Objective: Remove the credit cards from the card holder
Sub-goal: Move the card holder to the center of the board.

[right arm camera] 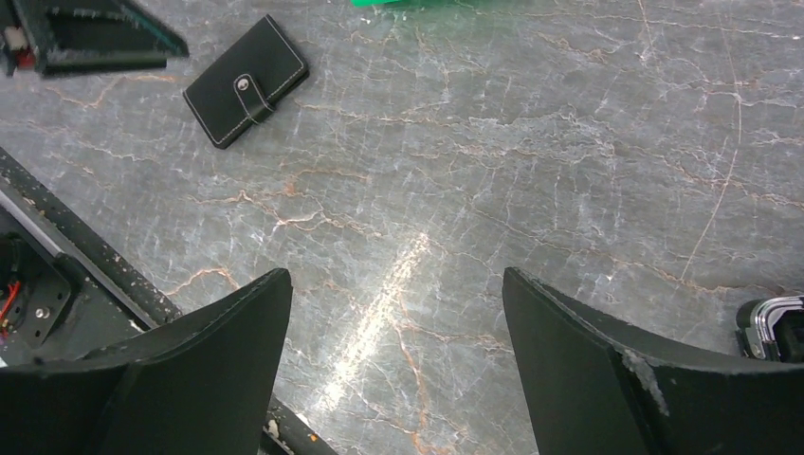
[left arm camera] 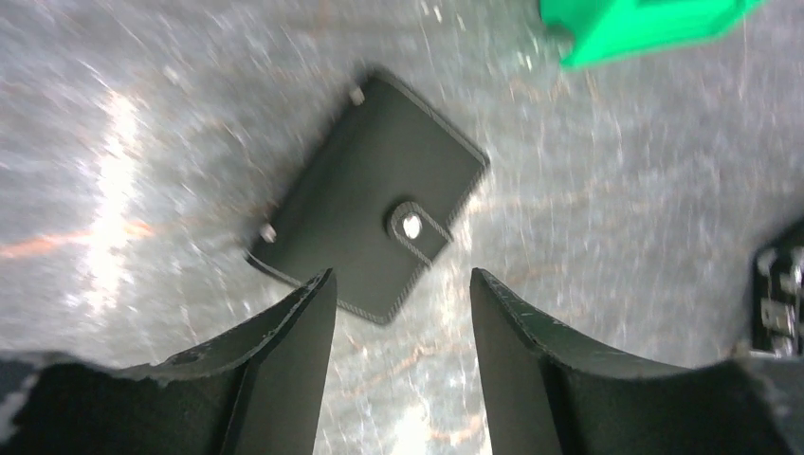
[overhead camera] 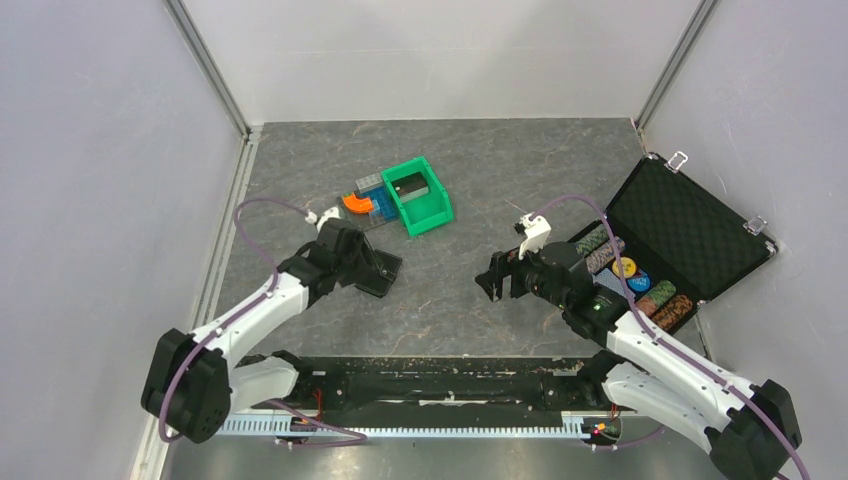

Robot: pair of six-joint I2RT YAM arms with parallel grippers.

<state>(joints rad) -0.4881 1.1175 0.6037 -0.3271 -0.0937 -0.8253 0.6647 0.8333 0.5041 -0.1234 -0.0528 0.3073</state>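
1. The card holder [left arm camera: 370, 194] is seen lying flat and closed on the grey table [right arm camera: 569, 142], near the green bin [left arm camera: 645, 24] and well apart from the open case [overhead camera: 690, 225] holding the poker chips [overhead camera: 630, 270].
2. It is kept shut by a short strap with a metal snap [left arm camera: 411, 226] wrapped over one long edge; no credit cards are visible, so they are judged to be inside.
3. The left gripper [left arm camera: 400, 280] is held above the holder's near corner with its fingers spread apart, nothing between them.
4. The right gripper [right arm camera: 395, 280] is likewise spread wide and empty, over bare table, well apart from the holder.
5. The holder is judged to be light, thin and fairly stiff, with a stitched, leather-like skin that should give fair grip; because it lies flush, little edge is offered for pinching.
6. A hold on the edge opposite the strap is suggested, so that the strap can be pulled free by the other claw.
7. The cards are expected to be thin, smooth and slippery, best pinched by an exposed edge.
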